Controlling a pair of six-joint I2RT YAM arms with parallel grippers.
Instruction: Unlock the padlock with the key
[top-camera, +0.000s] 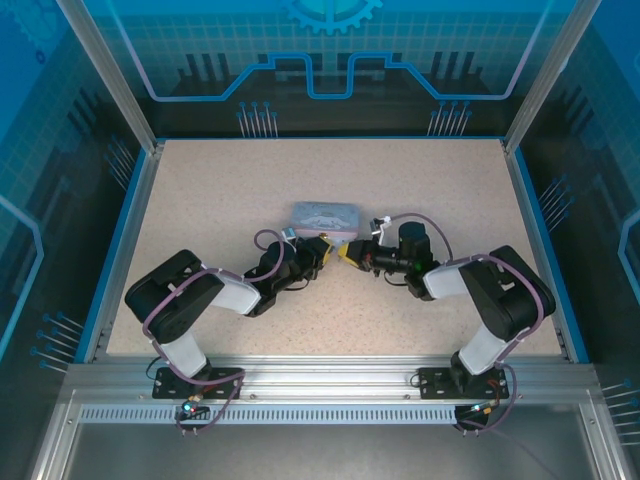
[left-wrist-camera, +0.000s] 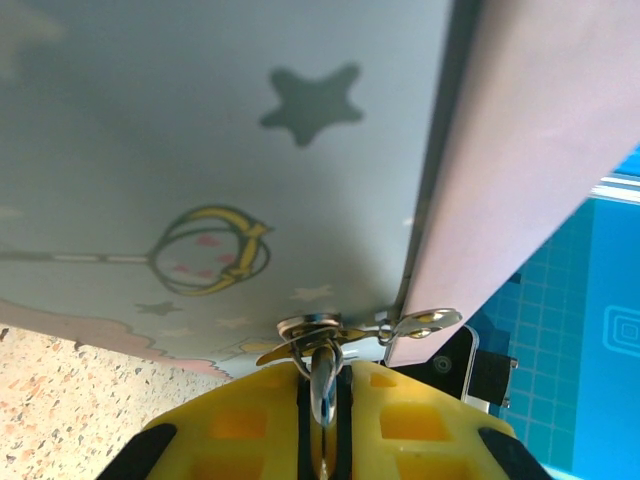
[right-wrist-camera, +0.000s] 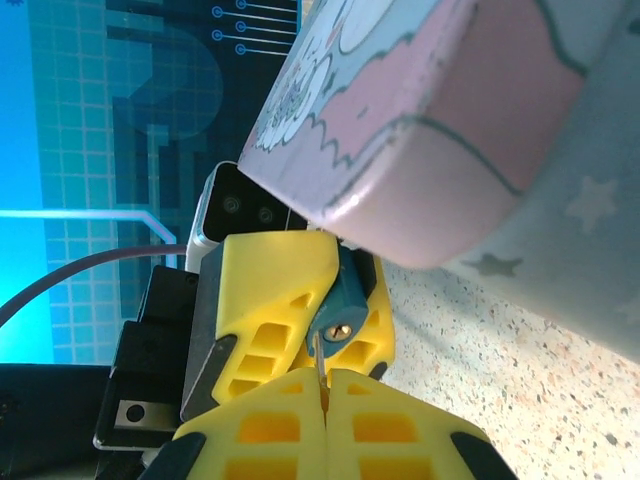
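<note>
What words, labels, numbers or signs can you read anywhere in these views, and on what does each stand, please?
No readable words or numbers anywhere.
On the tin box: pictures only, a grey star and a crescent moon.
On the back wall: a gear emblem, no lettering.
On the padlock and the key: no marking legible.

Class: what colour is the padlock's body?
Teal-blue, with a brass-coloured keyhole end. The padlock shows best in the right wrist view.

A pale blue-grey tin (top-camera: 325, 216), printed with stars and a ringed moon, lies flat on the speckled beige table (top-camera: 220, 190). Blue patterned panels (top-camera: 330, 50) stand well behind the tin and to either side.
</note>
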